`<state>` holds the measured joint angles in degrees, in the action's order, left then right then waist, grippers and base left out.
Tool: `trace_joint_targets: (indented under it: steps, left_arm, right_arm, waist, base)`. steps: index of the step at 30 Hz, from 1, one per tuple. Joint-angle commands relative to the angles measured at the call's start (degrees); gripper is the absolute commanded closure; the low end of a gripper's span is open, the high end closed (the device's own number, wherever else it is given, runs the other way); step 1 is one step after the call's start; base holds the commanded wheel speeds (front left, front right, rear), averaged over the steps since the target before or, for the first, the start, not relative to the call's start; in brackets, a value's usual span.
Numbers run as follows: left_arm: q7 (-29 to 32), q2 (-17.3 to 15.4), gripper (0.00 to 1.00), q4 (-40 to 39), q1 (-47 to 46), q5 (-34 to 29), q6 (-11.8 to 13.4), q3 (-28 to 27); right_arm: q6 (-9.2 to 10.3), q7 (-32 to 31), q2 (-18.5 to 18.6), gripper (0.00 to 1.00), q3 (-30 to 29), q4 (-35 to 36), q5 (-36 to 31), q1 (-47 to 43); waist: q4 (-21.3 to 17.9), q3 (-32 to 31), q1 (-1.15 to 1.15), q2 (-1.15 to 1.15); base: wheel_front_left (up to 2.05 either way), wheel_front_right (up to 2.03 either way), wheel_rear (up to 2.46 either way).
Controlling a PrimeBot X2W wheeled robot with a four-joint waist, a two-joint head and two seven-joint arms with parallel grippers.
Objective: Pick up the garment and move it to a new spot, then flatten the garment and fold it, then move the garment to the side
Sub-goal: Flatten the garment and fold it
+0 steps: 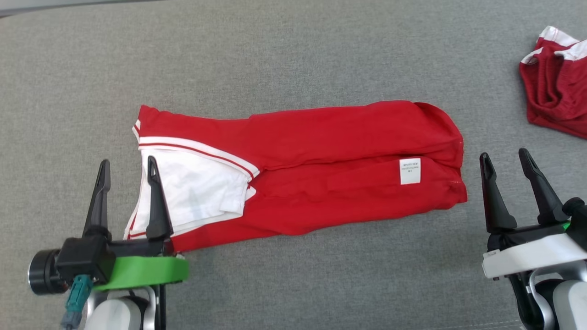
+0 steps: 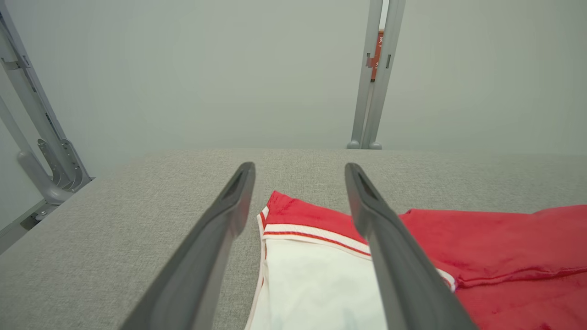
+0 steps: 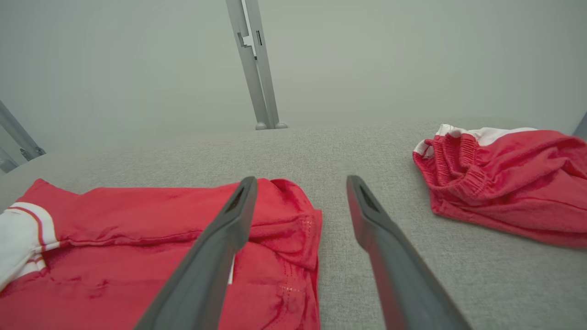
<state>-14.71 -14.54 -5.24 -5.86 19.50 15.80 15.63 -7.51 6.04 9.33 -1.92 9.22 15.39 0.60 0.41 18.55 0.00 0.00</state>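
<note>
Flanking the garment (image 1: pixel 321 137), left end effector (image 1: pixel 128 160) and right end effector (image 1: pixel 503 153) gape

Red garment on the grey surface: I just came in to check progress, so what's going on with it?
A two-armed robot is working on it. The red garment lies folded into a long strip on the grey surface, white-trimmed end to the robot's left. Neither tool holds it: the left tool stands open at the white end, the right tool open just beyond the other end. Another crumpled red garment sits far right.
</note>
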Motion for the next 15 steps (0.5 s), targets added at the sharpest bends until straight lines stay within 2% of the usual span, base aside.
trace_joint_targets:
  steps: [1,8,15]
  left_arm:
    - [-0.33,0.15,0.0,-0.39,-1.88,-0.71,-0.2,0.09]
    - [-0.52,1.86,0.0,-0.98,-6.18,-1.6,-1.17,1.22]
    - [-0.49,3.4,0.0,-0.51,-8.8,-3.08,-2.55,1.9]
  right_arm:
    - [0.03,-0.31,0.61,0.0,-0.15,-0.99,0.32,1.23]
    - [0.02,-0.15,2.46,0.0,1.11,-9.11,1.26,8.07]
    - [0.02,2.13,2.79,0.0,2.59,-20.69,2.59,12.65]
  waist:
    - [0.96,1.53,0.0,0.0]
    - [3.67,6.37,0.0,0.0]
    - [4.99,8.14,0.0,0.0]
  base:
    - [0.0,0.0,0.0]
    - [0.0,0.0,0.0]
    - [0.0,0.0,0.0]
